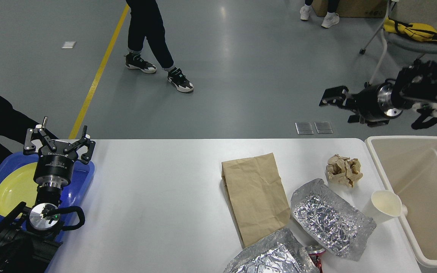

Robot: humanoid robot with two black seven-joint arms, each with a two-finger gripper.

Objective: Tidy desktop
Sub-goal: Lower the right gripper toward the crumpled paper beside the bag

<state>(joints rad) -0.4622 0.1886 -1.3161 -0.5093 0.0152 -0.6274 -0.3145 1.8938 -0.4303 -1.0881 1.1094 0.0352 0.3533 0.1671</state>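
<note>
My left gripper (pixel 57 143) has its jaws spread wide and empty above the blue tray (pixel 85 178); the right gripper (pixel 336 102) hangs beyond the tabletop (pixel 157 197), its jaws open too. On the tabletop I count one paper bag (pixel 254 195), two foil sheets (pixel 330 218), one crumpled paper ball (pixel 343 170) and one paper cup (pixel 385 204).

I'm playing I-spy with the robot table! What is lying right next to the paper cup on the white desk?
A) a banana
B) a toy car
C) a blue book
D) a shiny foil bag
D: the crinkly silver foil bag lies flat on the desktop just left of the white paper cup.
</note>
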